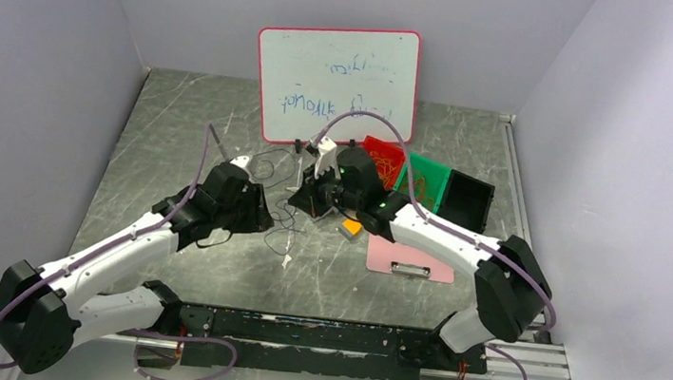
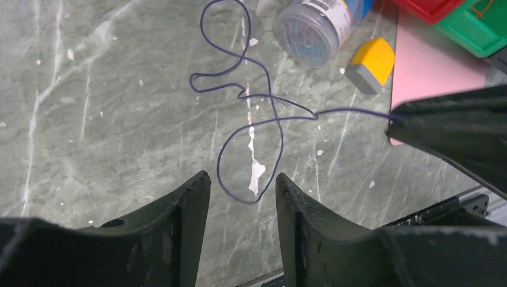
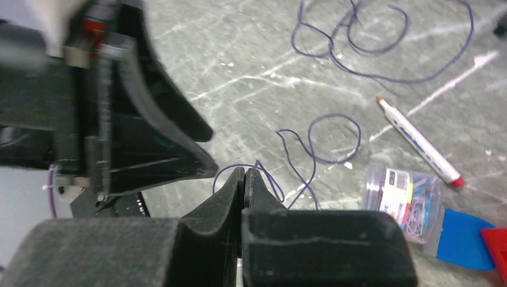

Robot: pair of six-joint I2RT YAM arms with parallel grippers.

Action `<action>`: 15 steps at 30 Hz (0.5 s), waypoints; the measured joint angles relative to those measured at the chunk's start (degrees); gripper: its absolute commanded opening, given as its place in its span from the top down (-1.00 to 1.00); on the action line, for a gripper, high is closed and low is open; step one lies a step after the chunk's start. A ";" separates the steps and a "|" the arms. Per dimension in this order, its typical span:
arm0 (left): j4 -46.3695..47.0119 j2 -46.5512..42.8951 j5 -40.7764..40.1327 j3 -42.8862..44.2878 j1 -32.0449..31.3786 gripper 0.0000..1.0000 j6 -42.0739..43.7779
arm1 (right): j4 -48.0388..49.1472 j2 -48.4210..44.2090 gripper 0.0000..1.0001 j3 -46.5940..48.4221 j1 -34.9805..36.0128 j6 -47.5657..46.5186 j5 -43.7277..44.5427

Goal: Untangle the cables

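Note:
A thin dark purple cable (image 2: 263, 119) lies in loose loops on the scratched grey table (image 2: 89, 119). My left gripper (image 2: 242, 176) is open and holds nothing; the cable's nearest loop lies on the table just beyond its fingertips. My right gripper (image 3: 245, 170) is shut on a kinked bit of this purple cable (image 3: 311, 149). In the left wrist view it comes in from the right as a dark wedge (image 2: 454, 131), with the cable running taut into its tip. More purple cable loops (image 3: 382, 42) lie farther off. In the top view both grippers meet at mid-table, left (image 1: 267, 216) and right (image 1: 313, 197).
A whiteboard (image 1: 336, 80) stands at the back. Red (image 1: 382, 162), green (image 1: 425, 181) and black (image 1: 467, 200) bins and a pink clipboard (image 1: 406, 255) sit to the right. A paper-clip jar (image 2: 311, 30), yellow-grey eraser (image 2: 370, 64) and marker (image 3: 418, 140) lie near the cable.

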 measured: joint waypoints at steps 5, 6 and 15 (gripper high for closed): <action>0.68 -4.50 -2.82 -3.43 0.00 -0.32 -2.49 | 2.45 4.50 1.00 -1.90 0.00 3.30 4.59; 0.70 -5.81 -3.58 -3.96 0.00 -0.34 -2.82 | 2.64 5.31 1.00 -2.14 0.00 3.87 5.27; 1.97 -5.29 -7.82 -4.22 0.00 -0.32 -3.41 | 4.22 12.98 0.35 -0.66 0.00 5.75 6.03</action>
